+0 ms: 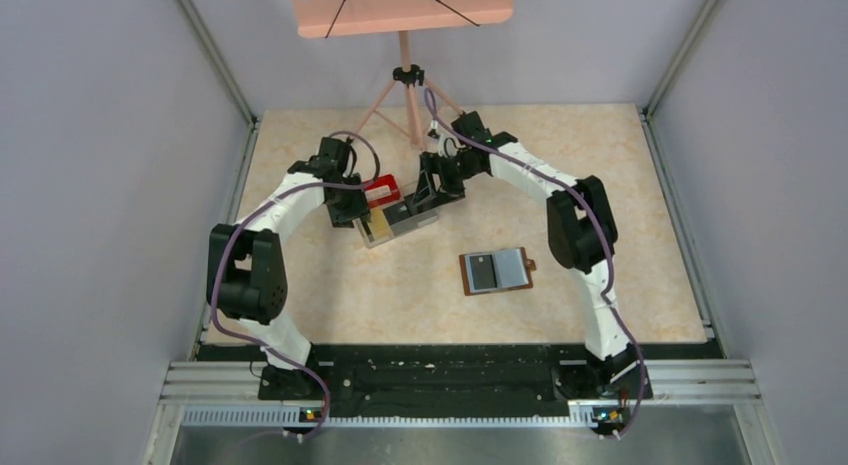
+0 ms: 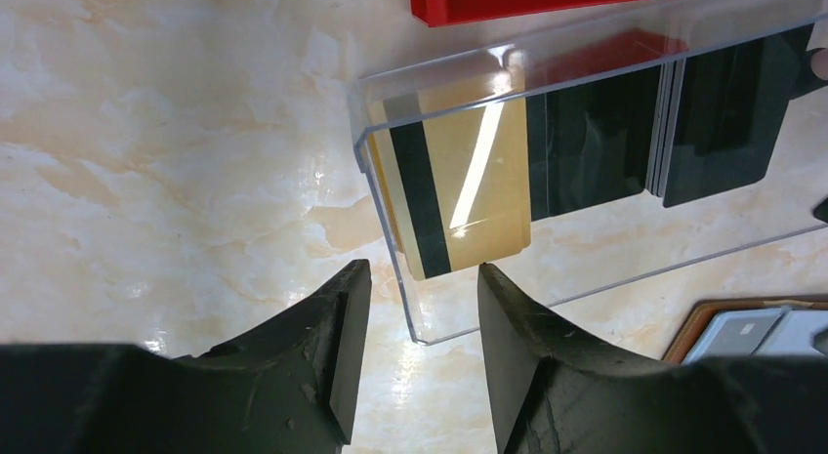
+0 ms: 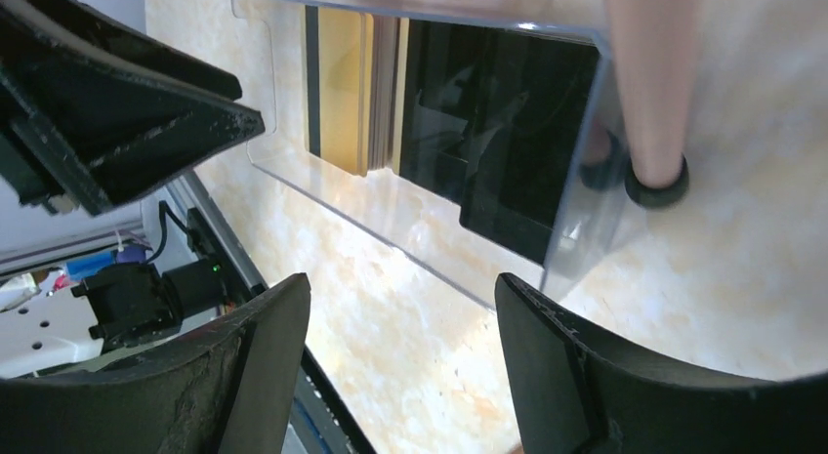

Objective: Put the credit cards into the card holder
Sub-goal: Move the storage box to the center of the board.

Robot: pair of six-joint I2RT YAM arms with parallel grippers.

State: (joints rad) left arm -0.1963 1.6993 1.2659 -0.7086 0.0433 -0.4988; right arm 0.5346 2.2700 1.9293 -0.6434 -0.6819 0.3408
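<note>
Left gripper (image 2: pixel 422 273): we see jaws parted, empty.
Right gripper (image 3: pixel 400 290): likewise parted, empty.
Credit cards (image 2: pixel 478 181): inside clear box (image 2: pixel 439 69).

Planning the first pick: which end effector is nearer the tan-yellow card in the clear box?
Left. The left end effector is open just short of the tan-yellow card, at its end of the clear box. The right end effector is by the box's other end.
</note>
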